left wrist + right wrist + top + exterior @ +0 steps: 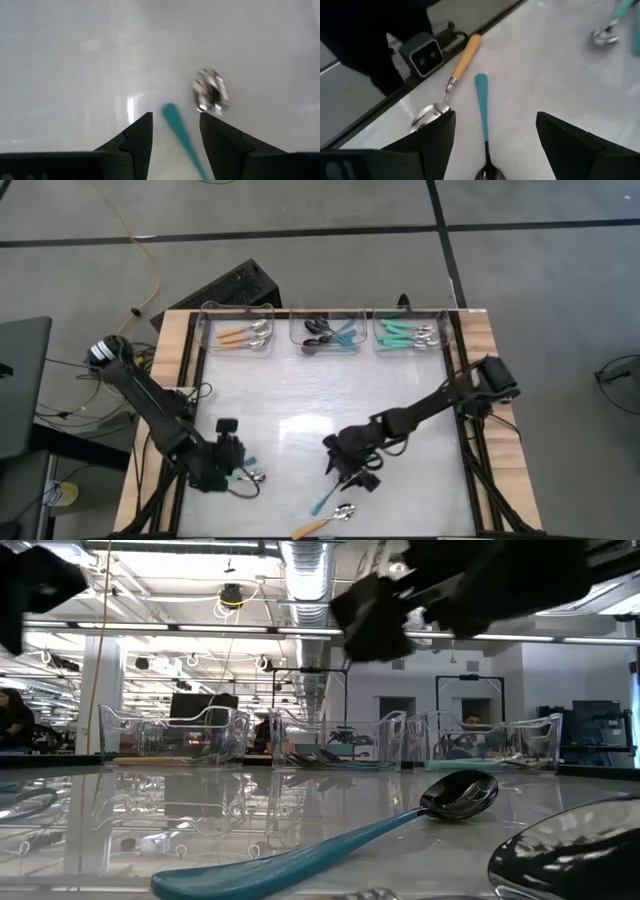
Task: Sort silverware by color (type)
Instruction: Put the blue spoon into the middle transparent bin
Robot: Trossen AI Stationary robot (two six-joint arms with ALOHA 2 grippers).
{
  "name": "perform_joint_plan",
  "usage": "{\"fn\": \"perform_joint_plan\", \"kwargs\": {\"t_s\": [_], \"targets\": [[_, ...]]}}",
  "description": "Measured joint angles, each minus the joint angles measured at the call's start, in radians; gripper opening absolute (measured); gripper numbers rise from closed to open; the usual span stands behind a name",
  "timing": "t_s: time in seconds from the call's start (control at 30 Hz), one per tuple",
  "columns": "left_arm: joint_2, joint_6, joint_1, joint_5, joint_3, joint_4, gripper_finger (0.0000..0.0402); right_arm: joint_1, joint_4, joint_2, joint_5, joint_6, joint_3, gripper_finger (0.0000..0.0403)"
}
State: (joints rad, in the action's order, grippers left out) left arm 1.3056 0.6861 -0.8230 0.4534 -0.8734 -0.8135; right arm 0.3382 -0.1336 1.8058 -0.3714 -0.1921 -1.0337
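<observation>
The right gripper (490, 135), fingers spread, is hovering over a teal spoon (326, 498) lying diagonally near the tabletop's (300, 395) front edge; left gripper (175, 135) is straddling another teal handle (180, 132), unclenched

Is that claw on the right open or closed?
Open. The right gripper hangs over a teal spoon, its two fingers spread wide apart, gripping nothing.

Three clear bins (323, 332) on table (300, 405)

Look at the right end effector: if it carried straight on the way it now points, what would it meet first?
Most likely the teal-handled spoon, lying between the open fingers of the right end effector; how far above it the fingers stand is unclear.
</observation>
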Motion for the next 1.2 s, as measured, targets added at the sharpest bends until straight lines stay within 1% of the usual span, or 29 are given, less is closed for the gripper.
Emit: {"fn": "perform_joint_plan", "kwargs": {"t_s": [0.1, 0.17, 0.33, 0.37, 0.47, 0.53, 0.6, 0.7, 0.87, 0.97, 1.0, 1.07, 1.2], "targets": [[-0.075, -0.005, 0.048, 0.036, 0.000, -0.054, 0.0148, 0.013, 0.073, 0.078, -0.001, -0.032, -0.076, 0.0301], [-0.121, -0.015, 0.077, 0.066, 0.000, -0.082, 0.0148, 0.028, 0.092, 0.123, 0.007, -0.066, -0.108, 0.0301], [-0.227, -0.073, 0.138, 0.088, 0.000, -0.095, 0.0148, 0.059, 0.096, 0.187, 0.069, -0.056, -0.142, 0.0299], [-0.243, -0.085, 0.148, 0.090, 0.000, -0.095, 0.0148, 0.064, 0.097, 0.194, 0.097, -0.054, -0.143, 0.0296], [-0.281, -0.112, 0.175, 0.102, 0.000, -0.095, 0.0148, 0.079, 0.139, 0.198, 0.238, -0.073, -0.142, 0.0276], [-0.297, -0.115, 0.189, 0.116, 0.000, -0.095, 0.0148, 0.083, 0.143, 0.212, 0.293, -0.093, -0.143, 0.0256], [-0.305, -0.116, 0.198, 0.120, 0.000, -0.095, 0.0148, 0.084, 0.167, 0.216, 0.274, -0.083, -0.143, 0.0229], [-0.306, -0.121, 0.201, 0.120, 0.000, -0.095, 0.0148, 0.082, 0.169, 0.236, 0.192, -0.031, -0.145, 0.0184], [-0.306, -0.139, 0.201, 0.121, 0.000, -0.095, 0.0148, 0.088, 0.172, 0.239, 0.180, -0.012, -0.145, 0.0098], [-0.306, -0.152, 0.201, 0.130, 0.000, -0.095, 0.0148, 0.075, 0.184, 0.227, 0.169, -0.007, -0.143, 0.0038], [-0.306, -0.152, 0.201, 0.134, 0.000, -0.095, 0.0148, 0.070, 0.187, 0.222, 0.161, -0.004, -0.142, 0.0023], [-0.306, -0.151, 0.201, 0.148, 0.000, -0.095, 0.0148, 0.054, 0.207, 0.204, 0.153, 0.013, -0.140, 0.0019], [-0.306, -0.132, 0.201, 0.195, 0.000, -0.094, 0.0148, -0.002, 0.303, 0.124, 0.153, 0.034, -0.137, 0.0034]]}}
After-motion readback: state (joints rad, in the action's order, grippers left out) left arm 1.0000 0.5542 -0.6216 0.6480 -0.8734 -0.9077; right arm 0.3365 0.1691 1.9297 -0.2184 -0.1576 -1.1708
